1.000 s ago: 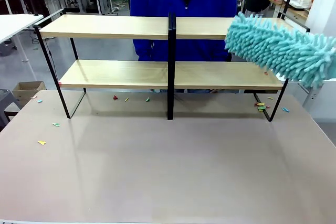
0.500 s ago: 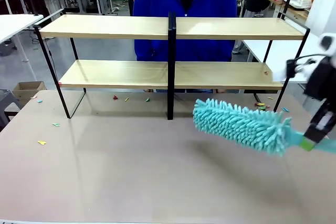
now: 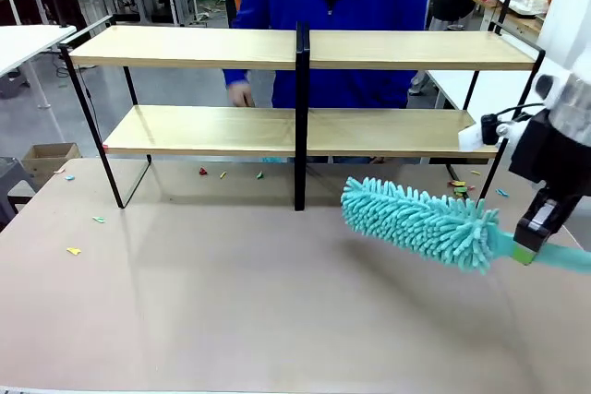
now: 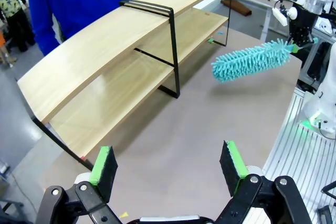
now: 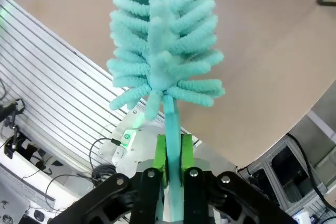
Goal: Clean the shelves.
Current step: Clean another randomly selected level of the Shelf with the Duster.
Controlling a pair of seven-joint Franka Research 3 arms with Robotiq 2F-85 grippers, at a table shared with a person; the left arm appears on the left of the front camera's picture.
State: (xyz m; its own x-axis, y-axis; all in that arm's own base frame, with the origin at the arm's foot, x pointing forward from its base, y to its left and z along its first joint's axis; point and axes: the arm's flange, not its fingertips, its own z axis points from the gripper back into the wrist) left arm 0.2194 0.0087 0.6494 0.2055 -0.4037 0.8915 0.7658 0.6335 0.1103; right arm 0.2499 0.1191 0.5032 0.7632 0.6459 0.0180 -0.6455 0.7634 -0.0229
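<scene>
From the front, the shelves stand across the far half of the worktop, both boards bare as far as I can tell. The right end effector holds a teal duster by its handle. The fluffy head hangs low over the worktop, in front of the rack's right half and touching neither board. A person's hand hovers between the boards on the left half, and coloured scraps lie on the worktop beneath the lower board.

The left wrist view shows the left end effector spread wide and empty, well away from the rack.

The right wrist view shows the green pads clamped tight on the handle just behind the head.

I judge the step to be the approach to a sweep. The next move calls for raising the head to board height and drawing it along, clear of the centre post and the hand.
</scene>
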